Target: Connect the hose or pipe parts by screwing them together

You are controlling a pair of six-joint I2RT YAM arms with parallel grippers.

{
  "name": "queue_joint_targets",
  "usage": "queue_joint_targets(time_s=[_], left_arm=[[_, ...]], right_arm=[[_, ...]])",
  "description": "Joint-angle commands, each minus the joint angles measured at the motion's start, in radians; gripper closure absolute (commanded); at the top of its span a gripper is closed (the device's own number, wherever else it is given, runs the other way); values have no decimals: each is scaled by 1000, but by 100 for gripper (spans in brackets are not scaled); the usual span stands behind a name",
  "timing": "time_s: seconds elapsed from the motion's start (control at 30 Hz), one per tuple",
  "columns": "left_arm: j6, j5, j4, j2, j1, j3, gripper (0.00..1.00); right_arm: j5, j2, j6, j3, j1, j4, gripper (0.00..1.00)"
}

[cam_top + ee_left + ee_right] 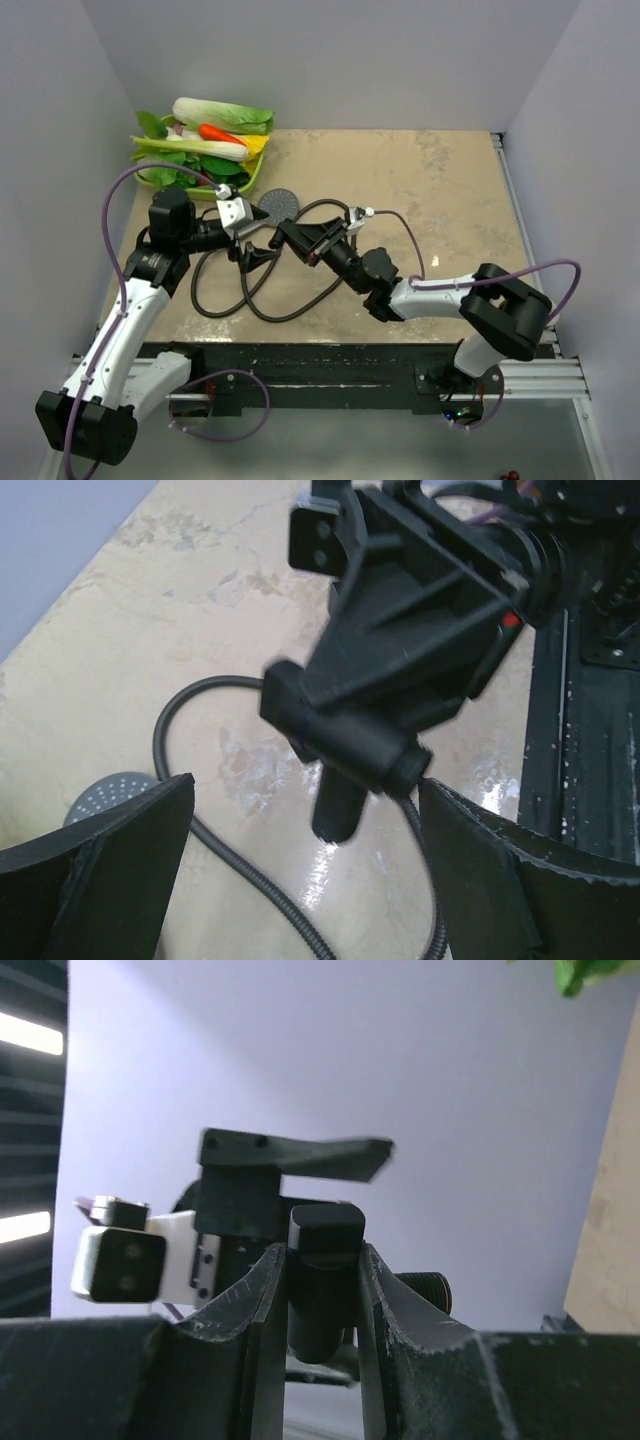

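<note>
shower head (281, 203) behind hose (158, 742) loops on table (450, 200), just right of vegetable tray (252, 178).

The surface (430, 190) is beige with pale marbled blotches. The shower head (281, 203) is grey, its face speckled with fine dots. The hose (157, 740) is dark grey. The cylindrical part (325, 1225) and the right tool (322, 1260) are black. The cables (107, 215) are purple, and the vegetables (220, 113) are green, white and orange.
</note>
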Motion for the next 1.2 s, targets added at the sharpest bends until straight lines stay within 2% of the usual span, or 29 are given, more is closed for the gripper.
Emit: queue_joint_targets(time_s=[0.0,0.07,0.17,0.2,0.27,0.63,0.73,0.8,0.93,1.17], left_arm=[[75,-69,44,-23,-12,14,4],[111,-67,3,-7,-12,38,6],[158,-67,-53,3,-12,46,15],[192,-61,-88,3,-13,50,22],[223,-53,-137,7,-13,61,24],[304,-69,-249,-37,-13,40,6],[294,-70,-214,-42,-13,29,13],[298,-61,-226,-20,-13,40,21],[307,-64,-228,-2,-13,49,27],[294,-67,-193,-8,-13,43,42]], right_arm=[[103,45,94,27,49,351,100],[113,57,106,33,57,372,100],[122,76,112,47,71,399,100],[123,83,114,48,73,418,100],[131,91,121,47,74,443,100],[133,74,118,50,74,469,100],[123,77,126,55,76,480,100],[128,71,129,52,76,491,100],[119,68,131,68,82,481,100],[113,99,148,111,94,500,100]])
